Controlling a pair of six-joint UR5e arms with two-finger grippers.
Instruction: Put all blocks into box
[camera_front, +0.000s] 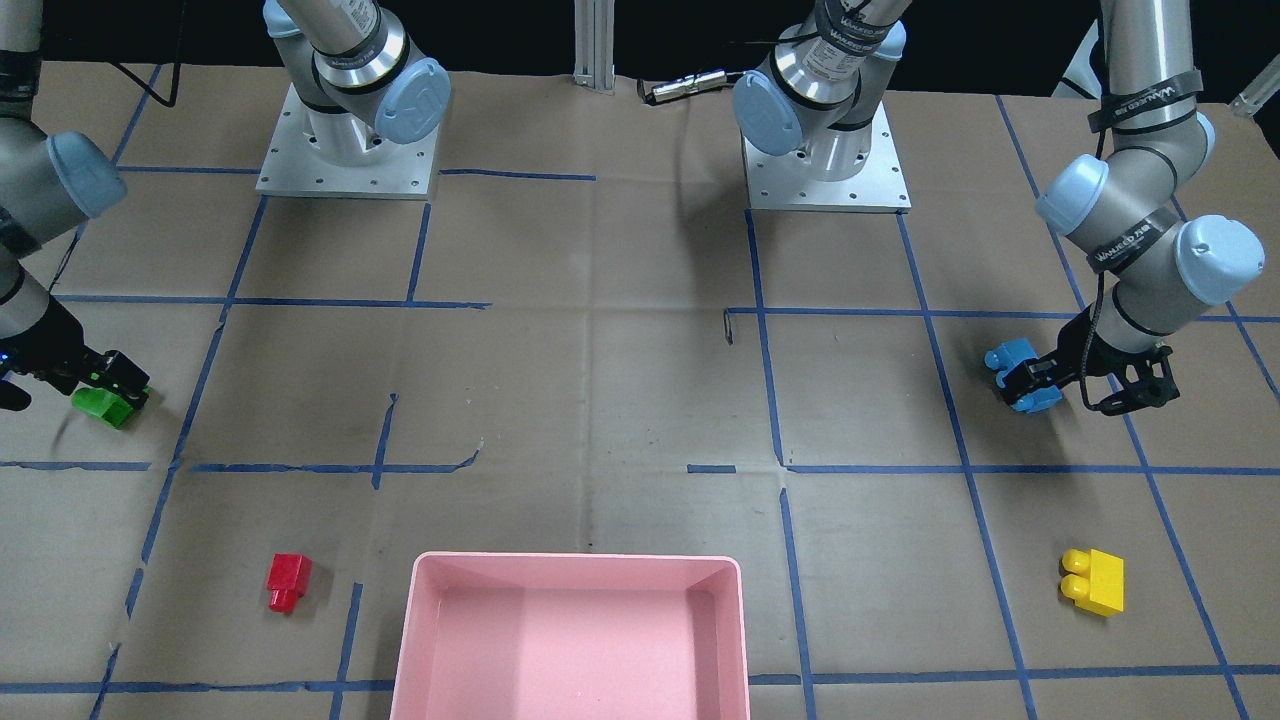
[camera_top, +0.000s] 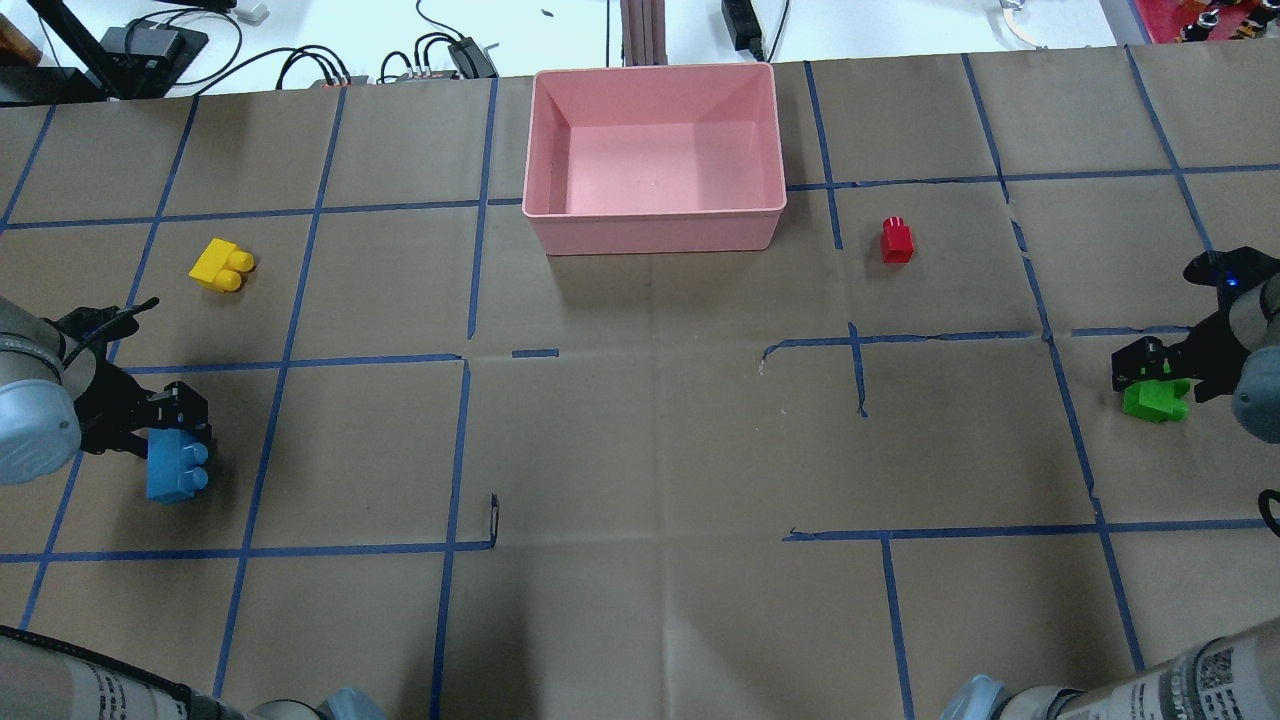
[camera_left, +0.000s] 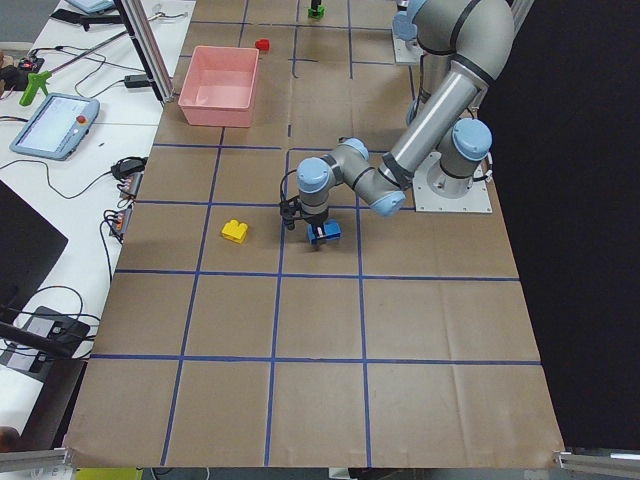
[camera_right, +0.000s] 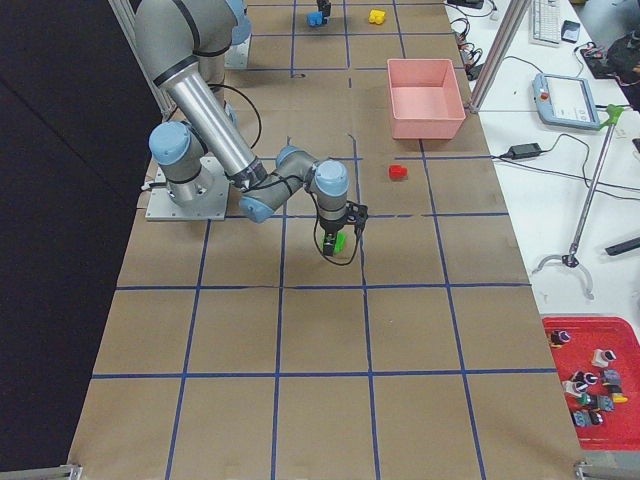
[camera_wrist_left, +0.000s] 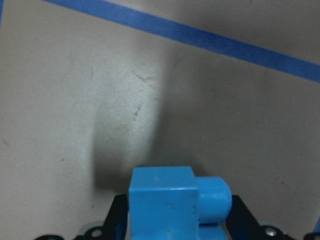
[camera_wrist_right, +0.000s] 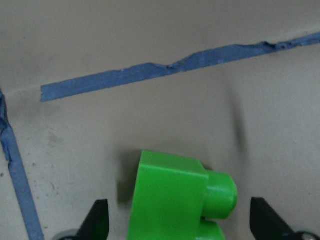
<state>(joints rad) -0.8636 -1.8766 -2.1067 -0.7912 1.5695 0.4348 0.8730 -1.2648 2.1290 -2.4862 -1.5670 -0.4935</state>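
Note:
The pink box (camera_front: 575, 562) (camera_top: 655, 232) stands empty at the table's far middle edge. My left gripper (camera_front: 1025, 382) (camera_top: 185, 415) is closing on the light-blue block (camera_front: 1010, 355) (camera_top: 178, 468) (camera_wrist_left: 170, 200) at table level, and I cannot tell whether the block is lifted. My right gripper (camera_front: 120, 385) (camera_top: 1150, 375) is open, its fingers (camera_wrist_right: 100, 220) standing apart on both sides of the green block (camera_front: 105, 405) (camera_top: 1155, 400) (camera_wrist_right: 175, 200) on the table. The yellow block (camera_front: 1095, 582) (camera_top: 222, 266) lies beyond the left gripper. The red block (camera_front: 288, 580) (camera_top: 896, 240) lies just right of the box.
The table is brown paper with a grid of blue tape lines (camera_top: 465, 360). The two arm bases (camera_front: 345, 150) (camera_front: 825, 165) stand at the robot's side. A metal post (camera_top: 640, 30) and cables (camera_top: 440, 55) sit behind the box. A teach pendant (camera_left: 55, 125) lies off the table.

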